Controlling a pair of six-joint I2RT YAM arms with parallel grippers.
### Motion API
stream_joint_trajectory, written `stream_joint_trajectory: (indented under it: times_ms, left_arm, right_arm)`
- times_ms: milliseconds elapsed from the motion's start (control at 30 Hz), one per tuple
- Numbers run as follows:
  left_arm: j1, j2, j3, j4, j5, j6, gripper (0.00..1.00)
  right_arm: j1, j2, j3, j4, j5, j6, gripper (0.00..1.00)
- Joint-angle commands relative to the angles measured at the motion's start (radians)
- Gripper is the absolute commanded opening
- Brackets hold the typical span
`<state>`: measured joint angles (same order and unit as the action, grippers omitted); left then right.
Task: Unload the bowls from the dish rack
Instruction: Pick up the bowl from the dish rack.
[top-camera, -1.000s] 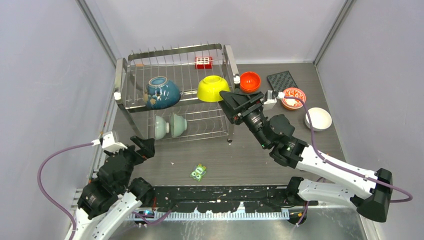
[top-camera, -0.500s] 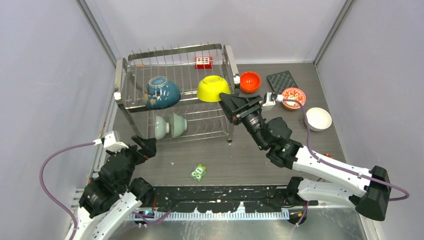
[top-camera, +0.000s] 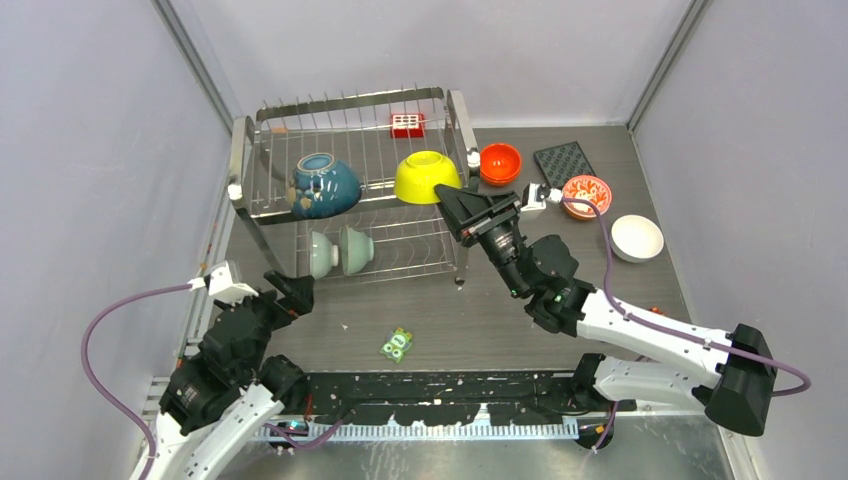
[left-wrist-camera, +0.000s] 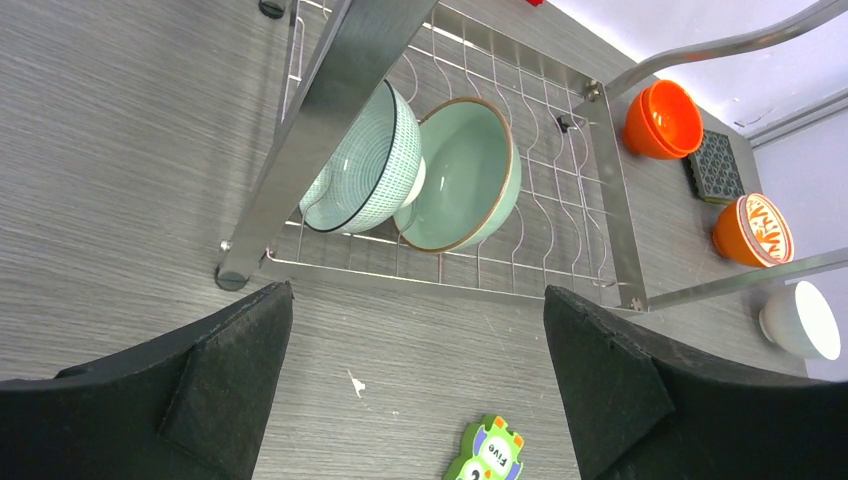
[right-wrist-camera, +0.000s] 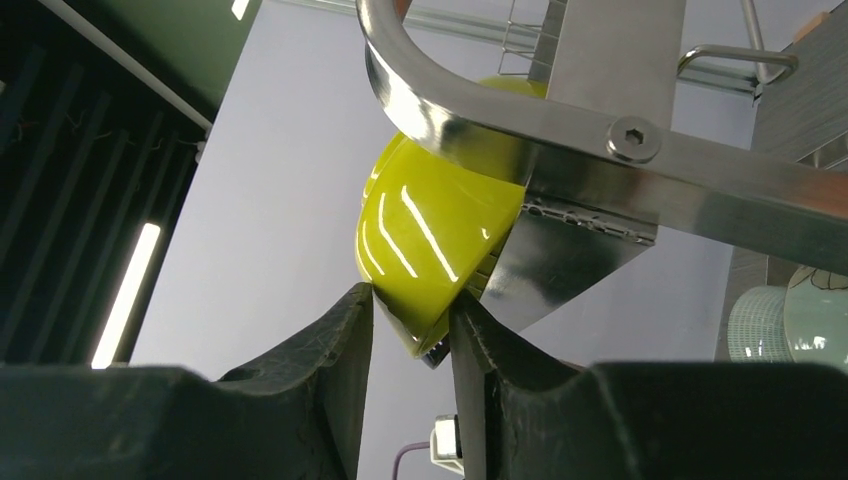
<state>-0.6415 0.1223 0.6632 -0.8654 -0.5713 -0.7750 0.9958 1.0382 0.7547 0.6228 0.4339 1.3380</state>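
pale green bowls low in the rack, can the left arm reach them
Probably yes: the open left claw faces the pale green bowls, though the dish rack's leg crosses in front of one.

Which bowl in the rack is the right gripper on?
The yellow-green bowl, top right in the dish rack: its rim is between the right gripper's closing fingers. No other bowl is touched.

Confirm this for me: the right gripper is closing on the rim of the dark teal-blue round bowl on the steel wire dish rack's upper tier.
Wrong bowl. The right gripper is closing on the rim of the glossy yellow-green round bowl on the steel wire dish rack's upper tier. The right wrist view shows its fingers on either side of that rim.
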Motion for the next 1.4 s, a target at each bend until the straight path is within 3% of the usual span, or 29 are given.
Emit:
stream_joint_trajectory:
  times_ms: [0, 433, 700, 933, 1367]
  left_arm:
    - [-0.002, 0.006, -0.005, 0.034, 0.005, -0.009, 0.97]
    - [-0.001, 0.004, -0.01, 0.028, 0.013, -0.015, 0.97]
    - [-0.001, -0.002, -0.009, 0.018, 0.013, -0.019, 0.97]
    - [-0.002, -0.01, -0.012, 0.007, 0.012, -0.02, 0.97]
    - [-0.003, -0.027, -0.015, -0.009, 0.007, -0.02, 0.97]
  right_arm:
    - [0.005, 0.005, -0.002, 0.088, 0.032, -0.012, 0.37]
    - [0.004, 0.009, -0.026, 0.13, 0.033, -0.017, 0.23]
    - [0.005, 0.015, -0.043, 0.155, 0.038, -0.031, 0.01]
    - [0.004, 0.02, -0.049, 0.209, 0.04, -0.125, 0.01]
    - [-0.01, 0.112, -0.01, 0.467, -0.075, -0.397, 0.01]
